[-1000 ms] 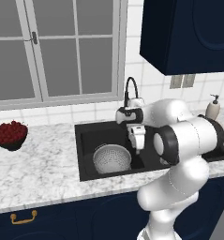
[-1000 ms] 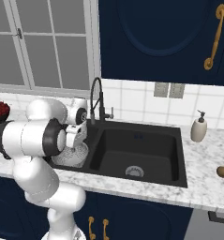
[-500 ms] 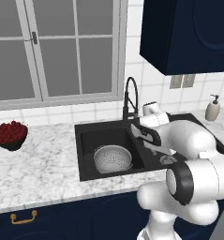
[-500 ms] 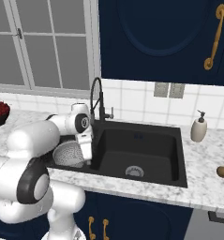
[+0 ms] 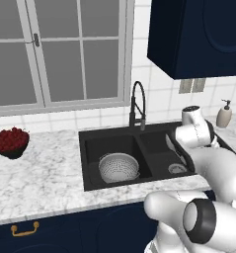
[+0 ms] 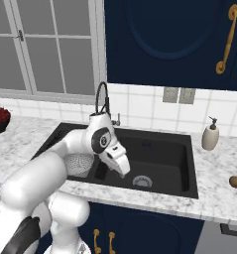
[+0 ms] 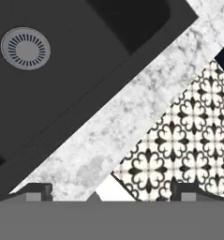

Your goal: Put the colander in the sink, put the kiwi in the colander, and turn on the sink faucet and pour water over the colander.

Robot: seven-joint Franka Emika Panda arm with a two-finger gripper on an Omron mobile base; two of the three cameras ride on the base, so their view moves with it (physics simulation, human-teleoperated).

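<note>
No writing or label can be read anywhere. The hand hangs released and empty over the black sink. The colander, silver and dotted with holes, sits in the basin beyond it, apart. The kiwi, small and tan-brown, lies on the marble surface, well apart on the hand's other side.

**Colours and patterns across the kitchen**

The sink is matte black with a silver drain, upper left of the hand view. The colander is silver, dotted with holes. The counter is white marble veined grey. At lower right of the hand view, the floor carries a black-and-white floral tile pattern. The kiwi is tan-brown; the berries are red, in a dark bowl. The cabinets are navy with gold handles. The faucet is black.
</note>
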